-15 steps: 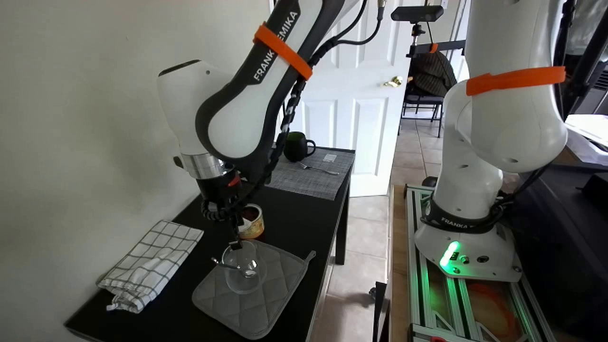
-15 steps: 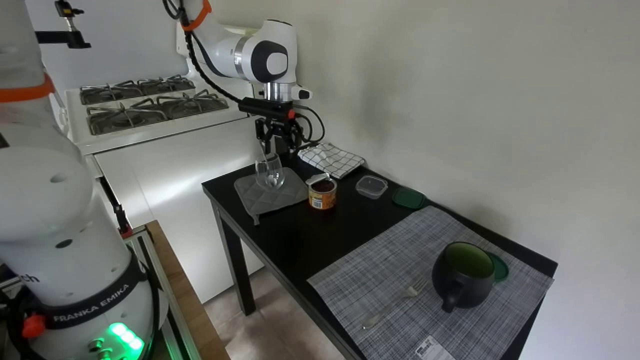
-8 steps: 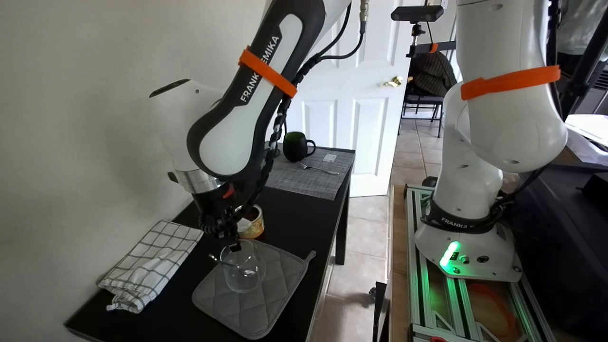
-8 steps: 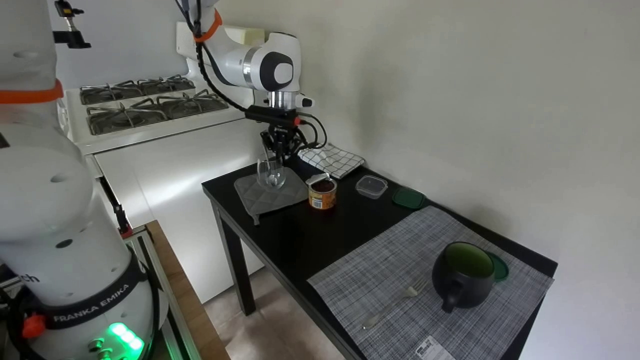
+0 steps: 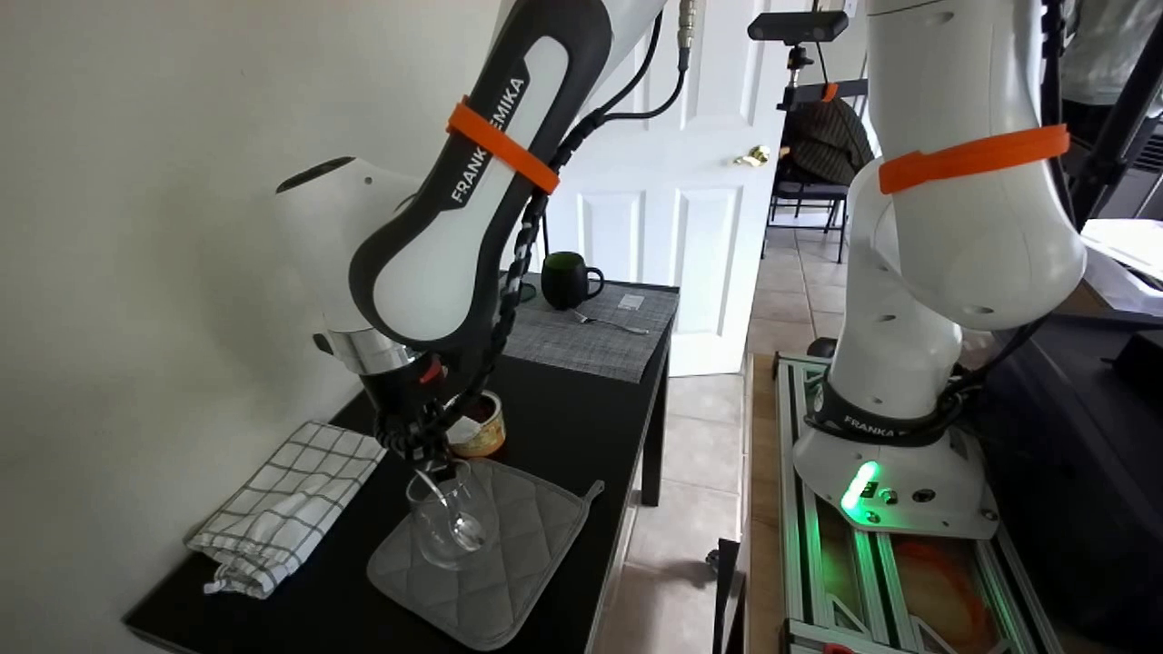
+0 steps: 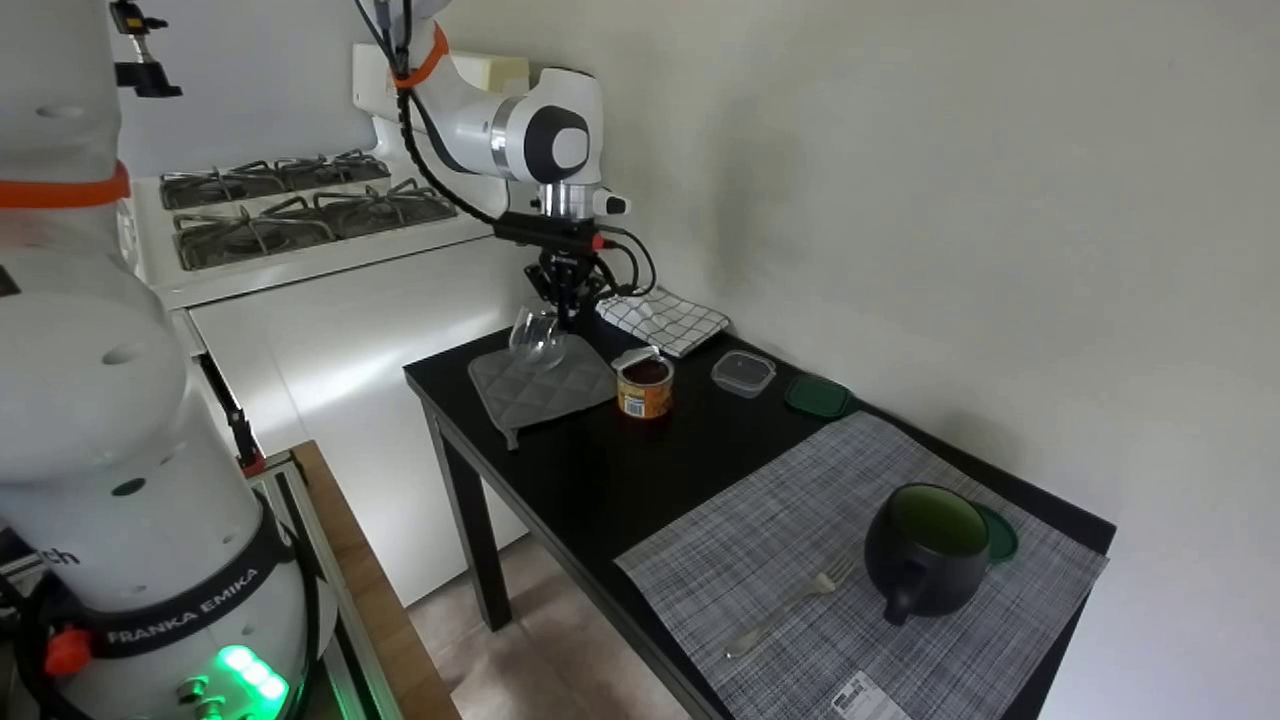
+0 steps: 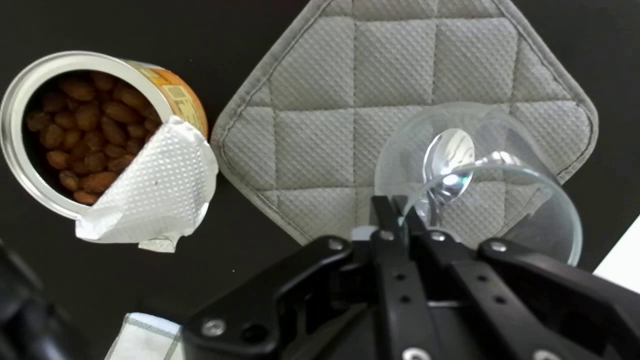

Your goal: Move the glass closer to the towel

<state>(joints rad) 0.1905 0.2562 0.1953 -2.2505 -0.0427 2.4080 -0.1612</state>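
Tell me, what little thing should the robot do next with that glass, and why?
Probably a slow, slight lift toward the checked towel: the gripper pinches the rim of the glass, which is tilted over the grey pot holder, apart from the towel. A spoon inside could slide, so gentleness seems wise.

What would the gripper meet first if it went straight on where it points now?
Most likely the grey pad: the fingers point down, pinching the glass by its rim, so its base would probably press there first. Whether it touches now is unclear.
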